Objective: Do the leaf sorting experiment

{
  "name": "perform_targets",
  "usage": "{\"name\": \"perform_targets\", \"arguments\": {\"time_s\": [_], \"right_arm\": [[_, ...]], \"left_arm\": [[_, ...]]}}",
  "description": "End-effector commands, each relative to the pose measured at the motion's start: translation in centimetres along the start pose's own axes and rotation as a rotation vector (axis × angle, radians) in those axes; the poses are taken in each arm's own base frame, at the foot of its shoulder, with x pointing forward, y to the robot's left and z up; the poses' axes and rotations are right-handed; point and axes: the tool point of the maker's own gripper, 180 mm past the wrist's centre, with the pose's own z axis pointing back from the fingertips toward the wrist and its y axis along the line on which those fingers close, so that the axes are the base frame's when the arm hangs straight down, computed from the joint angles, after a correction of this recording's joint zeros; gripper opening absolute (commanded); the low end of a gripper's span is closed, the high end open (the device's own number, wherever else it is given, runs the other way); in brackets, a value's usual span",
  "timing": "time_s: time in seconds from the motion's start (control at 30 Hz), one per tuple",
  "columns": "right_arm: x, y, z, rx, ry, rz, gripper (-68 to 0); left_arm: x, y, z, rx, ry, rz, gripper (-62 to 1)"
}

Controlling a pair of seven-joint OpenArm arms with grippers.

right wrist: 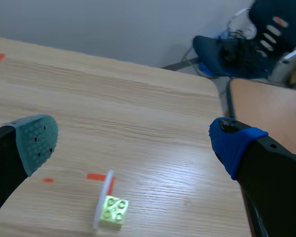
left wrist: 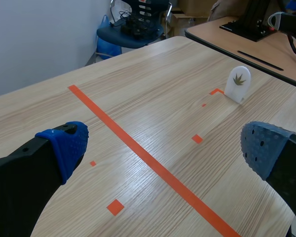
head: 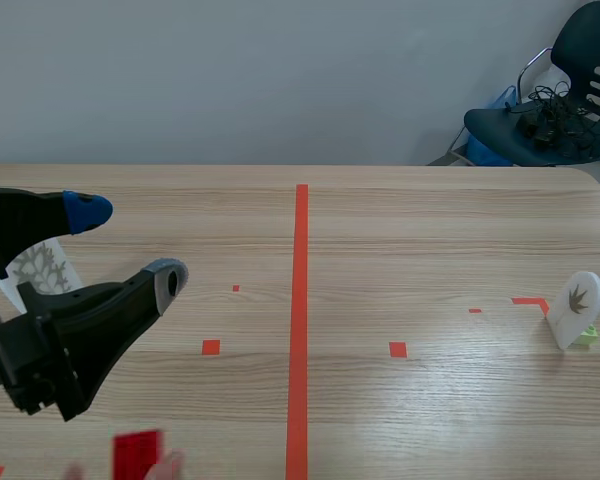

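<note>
My left gripper (left wrist: 163,148) gapes wide, empty. Right gripper (right wrist: 134,143) likewise, off to the side of the leaf card (right wrist: 103,197) on its green brick (right wrist: 113,211).

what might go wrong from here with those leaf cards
1. The right leaf card stands upright on a small green brick. Seen from the open right jaws it is thin and edge-on, so an off-centre pinch may topple it.
2. The left leaf card sits partly hidden behind the left arm. A swing of the open left jaws could knock it over.
</note>
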Motion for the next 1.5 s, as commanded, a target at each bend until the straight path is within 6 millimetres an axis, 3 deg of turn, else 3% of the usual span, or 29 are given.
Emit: {"name": "perform_targets", "arguments": {"time_s": [0.0,0.13,0.27,0.57,0.93,1.23,1.47], "right_arm": [[0.8,2.3,-0.4,0.080,-0.009,0.006,-3.0],[2.8,5.8,0.0,0.178,-0.012,0.042,-2.0],[3.4,9.4,0.3,0.256,0.024,0.066,-2.0],[1.4,14.8,1.3,0.364,0.093,0.003,-2.0],[1.7,15.0,1.3,0.370,0.074,-0.003,-2.0],[1.9,15.0,1.2,0.370,0.064,-0.004,-2.0],[1.9,15.0,1.2,0.370,0.063,-0.004,-2.0]], "left_arm": [[0.5,0.2,0.0,0.002,-0.022,0.001,1.4],[0.5,0.2,0.0,0.002,-0.021,0.001,1.4],[0.5,0.2,0.0,0.002,-0.021,0.001,1.4],[0.5,0.2,0.0,0.001,-0.021,0.002,1.4],[0.5,0.2,0.0,0.001,-0.020,0.001,1.4],[-0.7,0.2,0.1,-0.009,0.052,-0.069,1.4],[-3.5,-0.8,-0.1,-0.038,0.120,-0.007,1.4]]}}
